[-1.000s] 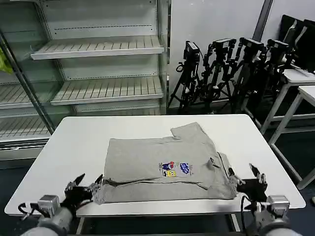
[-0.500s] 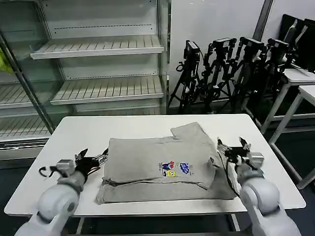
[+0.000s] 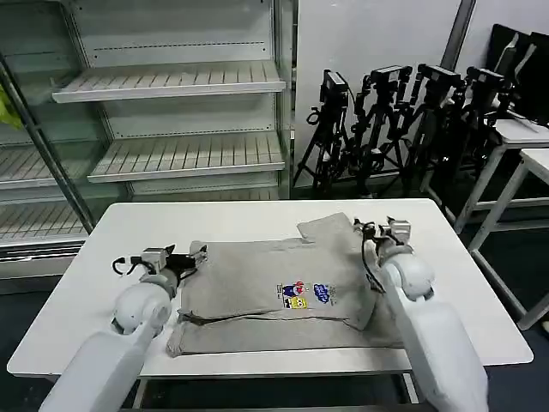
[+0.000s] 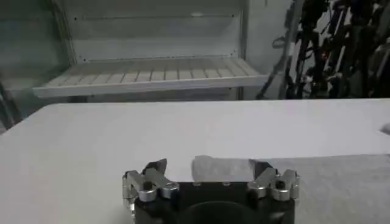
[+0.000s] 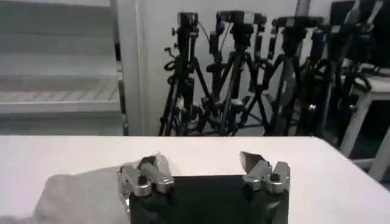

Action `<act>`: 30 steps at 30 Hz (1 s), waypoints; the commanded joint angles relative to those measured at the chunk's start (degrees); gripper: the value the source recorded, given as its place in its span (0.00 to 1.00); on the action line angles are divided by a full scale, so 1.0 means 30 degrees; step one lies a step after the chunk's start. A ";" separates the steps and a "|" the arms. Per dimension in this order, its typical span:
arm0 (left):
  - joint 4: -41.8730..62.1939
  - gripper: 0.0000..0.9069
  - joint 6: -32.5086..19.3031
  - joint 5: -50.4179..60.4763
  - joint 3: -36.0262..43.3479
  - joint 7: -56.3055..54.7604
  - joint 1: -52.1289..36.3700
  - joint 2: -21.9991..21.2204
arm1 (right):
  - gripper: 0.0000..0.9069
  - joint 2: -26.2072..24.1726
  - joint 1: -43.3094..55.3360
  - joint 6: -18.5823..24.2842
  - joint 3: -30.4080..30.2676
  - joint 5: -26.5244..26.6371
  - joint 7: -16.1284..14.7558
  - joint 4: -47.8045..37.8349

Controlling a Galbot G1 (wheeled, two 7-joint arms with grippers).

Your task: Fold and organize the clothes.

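Note:
The clothes are one light grey shirt lying partly folded on the white table, its small coloured print facing up and a sleeve sticking out at the far side. My left gripper is open at the shirt's far left corner. In the left wrist view that gripper has a corner of the grey fabric lying between its spread fingers. Over the shirt's far right edge my right gripper hovers beside the sleeve. It is open and holds nothing, with grey fabric off to one side.
Empty metal shelves stand behind the table. A row of black camera tripods fills the back right, and more white tables stand at the right. Bare tabletop runs all round the shirt.
Both arms have swung from the table's near edge forward to the shirt's far corners, left and right. The shirt lies as before.

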 commanded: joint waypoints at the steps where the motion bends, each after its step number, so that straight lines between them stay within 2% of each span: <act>1: 0.3828 1.00 -0.0010 -0.0421 0.1816 -0.0250 -0.2920 -0.0612 | 1.00 0.1851 0.3734 -0.0043 -0.0826 -0.0181 -0.0149 -0.6387; 6: 0.4316 1.00 -0.0010 -0.0467 0.1917 -0.0286 -0.3052 -0.0783 | 1.00 0.2351 0.3985 -0.0061 -0.1075 0.0023 -0.0333 -0.7285; 12: 0.4300 1.00 -0.0011 -0.0514 0.1906 -0.0276 -0.2957 -0.0698 | 1.00 0.2464 0.4123 -0.0082 -0.1419 0.1588 -0.0506 -0.7878; 13: 0.4276 0.93 -0.0018 -0.0512 0.1891 -0.0273 -0.2925 -0.0690 | 0.96 0.2491 0.4146 -0.0089 -0.1430 0.1966 -0.0563 -0.8005; 14: 0.4272 0.78 -0.0019 -0.0510 0.1888 -0.0274 -0.2913 -0.0695 | 0.79 0.2500 0.4160 -0.0097 -0.1447 0.2064 -0.0588 -0.8064; 15: 0.4253 0.38 -0.0022 -0.0500 0.1875 -0.0278 -0.2898 -0.0700 | 0.66 0.2508 0.4167 -0.0096 -0.1451 0.2408 -0.0619 -0.8215; 16: 0.4224 0.21 -0.0028 -0.0500 0.1859 -0.0277 -0.2819 -0.0698 | 0.48 0.2533 0.4170 -0.0088 -0.1432 0.2582 -0.0632 -0.8307; 17: 0.4183 0.04 -0.0031 -0.0493 0.1844 -0.0271 -0.2762 -0.0695 | 0.11 0.2529 0.4163 -0.0093 -0.1411 0.2838 -0.0641 -0.8363; 18: 0.4156 0.02 -0.0031 -0.0498 0.1840 -0.0269 -0.2714 -0.0684 | 0.01 0.2520 0.4150 -0.0093 -0.1415 0.3016 -0.0641 -0.8361; 19: 0.4121 0.02 -0.0033 -0.0499 0.1815 -0.0255 -0.2626 -0.0678 | 0.00 0.2486 0.4124 -0.0097 -0.1411 0.3292 -0.0634 -0.8339; 30: 0.3894 0.02 -0.0040 -0.0825 0.1696 -0.0063 -0.2331 -0.0480 | 0.00 0.2350 0.3935 -0.0055 -0.1522 0.3426 -0.0719 -0.7917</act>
